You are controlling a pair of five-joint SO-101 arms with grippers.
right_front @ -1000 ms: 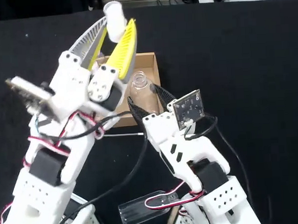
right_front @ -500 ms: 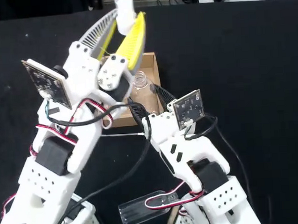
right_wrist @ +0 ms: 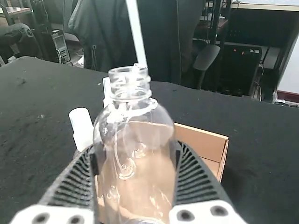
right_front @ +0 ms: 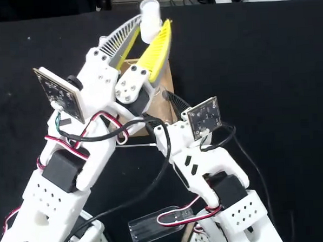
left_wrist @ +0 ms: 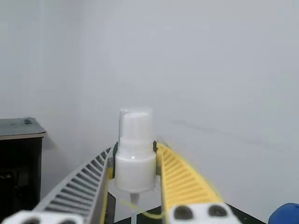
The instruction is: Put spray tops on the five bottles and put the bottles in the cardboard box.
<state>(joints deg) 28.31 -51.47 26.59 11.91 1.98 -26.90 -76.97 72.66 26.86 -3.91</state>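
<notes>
My left gripper (right_front: 151, 21), with one grey and one yellow finger, is shut on a white spray top (right_front: 150, 12), held high over the cardboard box (right_front: 165, 66). In the left wrist view the spray top (left_wrist: 135, 149) sits upright between the fingers, its thin tube (left_wrist: 134, 205) hanging down. My right gripper (right_wrist: 135, 154), black-fingered, is shut on a clear, capless bottle (right_wrist: 133, 140) held upright in front of the box (right_wrist: 205, 142). A white tube (right_wrist: 137, 32) comes down to the bottle's open neck. A capped bottle (right_wrist: 80, 122) stands behind it in the box.
The table is covered in black cloth (right_front: 267, 66). White perforated arm bases (right_front: 89, 238) and a clear plastic tray (right_front: 151, 227) sit at the near edge. A blue object (left_wrist: 286, 214) shows low in the left wrist view.
The left arm has swung right with the spray top, so its gripper now covers the bottle in the high view. The right arm has kept still.
</notes>
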